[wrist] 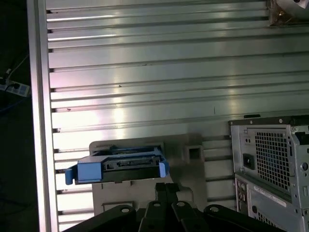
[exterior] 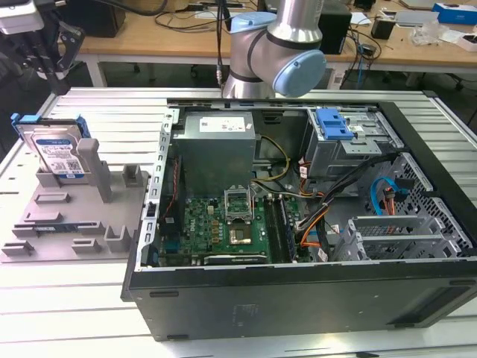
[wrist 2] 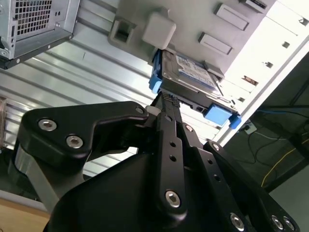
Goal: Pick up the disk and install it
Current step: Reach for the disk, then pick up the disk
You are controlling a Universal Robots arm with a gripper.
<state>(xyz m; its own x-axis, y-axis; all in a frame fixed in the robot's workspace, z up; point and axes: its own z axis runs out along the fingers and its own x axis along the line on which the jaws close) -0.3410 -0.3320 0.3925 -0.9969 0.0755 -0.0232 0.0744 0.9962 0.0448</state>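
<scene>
The disk [exterior: 56, 148] stands on edge in a slot of the grey holder [exterior: 74, 216]. The holder rests near the edge of the desk [exterior: 112, 112] on the exterior view's left, beside the open computer case [exterior: 298, 298]. The end effector [wrist 2: 167, 100] hovers above the disk and apart from it. In both wrist views its fingers lie closed against each other with nothing between them. The step in hand is judged to be the approach for pickup. Spread the fingers wider than the disk's thin dimension before descending. Centre them over the disk's upper edge so that the pads land on the flat metal faces and not on the end tabs of the blue bracket [wrist: 89, 171]. Keep the approach in line with the slot, since a tilted pull is likely to bind the disk against the grey post [exterior: 88, 160] beside it. Grip firmly, because the metal faces look smooth and may slip.
</scene>
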